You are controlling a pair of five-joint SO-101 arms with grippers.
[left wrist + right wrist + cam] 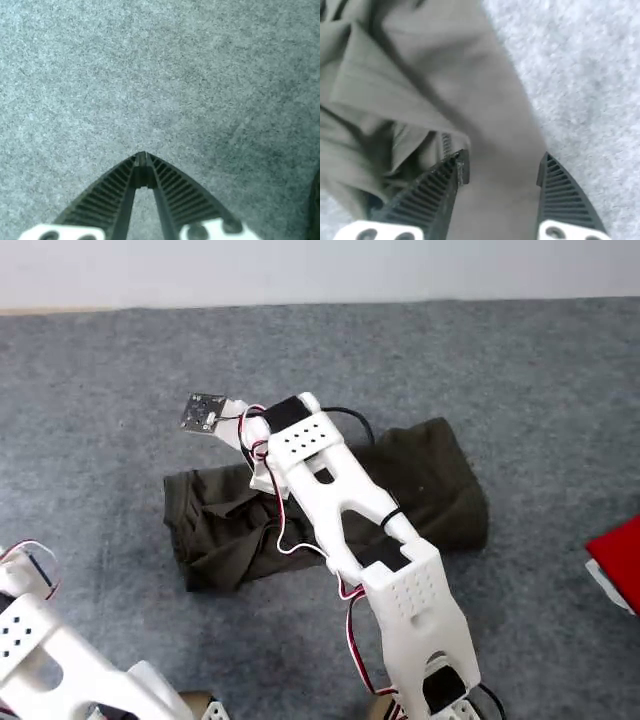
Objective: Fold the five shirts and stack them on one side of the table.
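1. High view: one shirt (440,490), dark olive, lies bunched near the middle of the grey table (100,360). Its long side runs left to right. The left half is rumpled and the right half is smoother.
2. My right arm (340,500) stretches from the near edge across the shirt, with its wrist over the shirt's far-left part.
3. Right wrist view: my right gripper (504,160) is part open with nothing clamped. A smooth band of the shirt's cloth runs between the two fingers. Creased folds lie beside one finger and bare table beside the other. I cannot tell whether the fingertips touch the cloth.
4. Left wrist view: my left gripper (144,156) is closed, its tips meeting with nothing between them. Bare table lies under it.
5. High view: my left arm (40,640) sits at the near left corner, well apart from the shirt.
6. High view: a red thing (620,560) lies at the right edge, apart from the shirt.
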